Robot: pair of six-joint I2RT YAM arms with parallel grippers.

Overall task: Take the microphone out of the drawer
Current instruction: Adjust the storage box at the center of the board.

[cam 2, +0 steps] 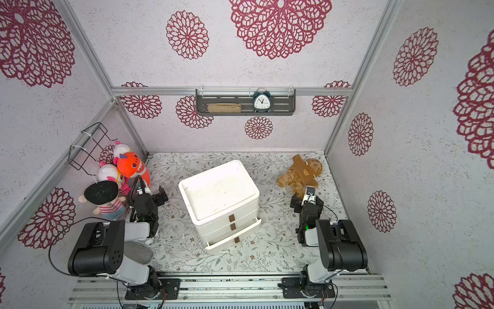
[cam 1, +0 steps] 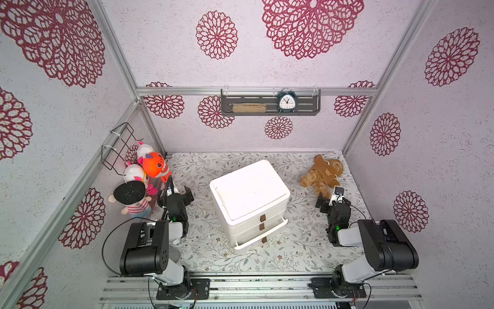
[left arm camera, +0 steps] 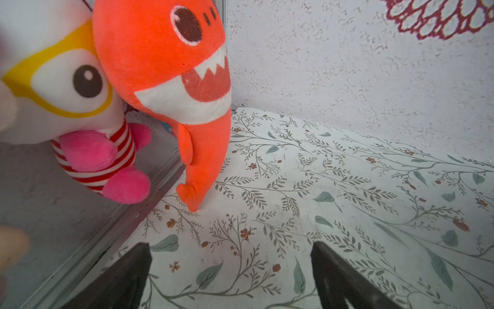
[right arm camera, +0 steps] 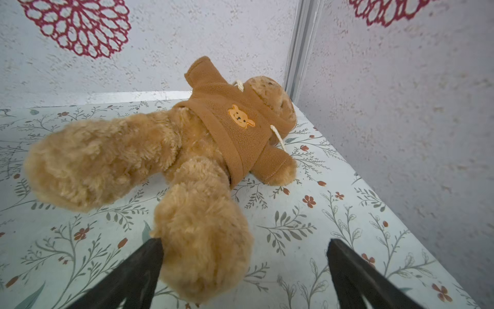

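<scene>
My left tool (left arm camera: 231, 244) hangs wide and empty over the floral-print tabletop (left arm camera: 334, 187), with an orange plush shark (left arm camera: 160, 67) ahead of it by the wall. My right tool (right arm camera: 244, 240) is spread just as wide and grips nothing. One furry foot of the tan teddy bear in a brown hooded top (right arm camera: 213, 128) lies just in front of it, close beside one finger. Between the two tools stands the white plastic three-drawer cabinet (cam 1: 250, 192), its bottom drawer (cam 1: 260, 236) pulled slightly out. The microphone shows in no view; the drawer's inside is hidden.
</scene>
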